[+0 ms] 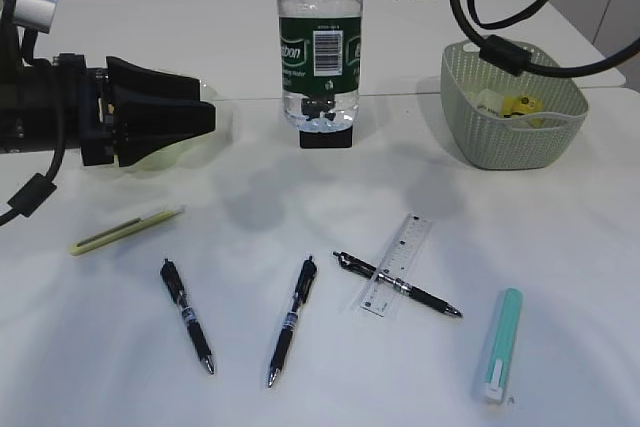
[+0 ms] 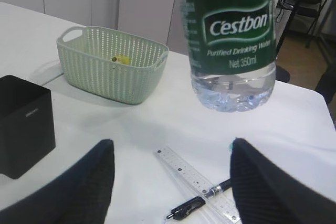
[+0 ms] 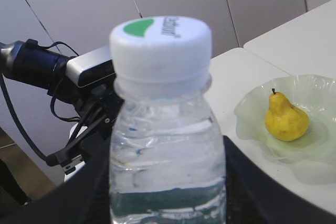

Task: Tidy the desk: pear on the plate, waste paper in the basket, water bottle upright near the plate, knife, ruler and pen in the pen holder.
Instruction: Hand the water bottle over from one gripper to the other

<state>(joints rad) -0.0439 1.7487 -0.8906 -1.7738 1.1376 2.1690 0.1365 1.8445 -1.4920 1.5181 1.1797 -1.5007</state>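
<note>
White and smooth, the worktop (image 1: 300, 207) carries most of the clutter along its near edge. The right hand (image 3: 168, 182) grips the water bottle (image 1: 320, 47) by its shoulders and holds it upright in the air above the middle of the worktop, its base clear of the surface in the left wrist view; the white cap stands free above the fingers. The left hand (image 2: 170, 182) stands wide with nothing between its fingers (image 2: 89, 187), hovering over the plate (image 3: 299, 124) at the left, and the pear (image 3: 285, 118) sits on that plate. The pen holder (image 2: 23, 124) stands behind the bottle in the exterior view. The basket (image 1: 515, 107) sits at the far right with the waste paper (image 1: 520, 105) inside it. Near the front, the ruler (image 1: 397, 265) lies slanted under a black pen (image 1: 400, 285) that crosses it. Two more black pens (image 1: 188, 317) (image 1: 292, 322) lie to its left, apart from each other. A pale yellow-green flat stick (image 1: 125, 231) lies at the left, and a mint-green knife (image 1: 499, 345) at the right front.
</note>
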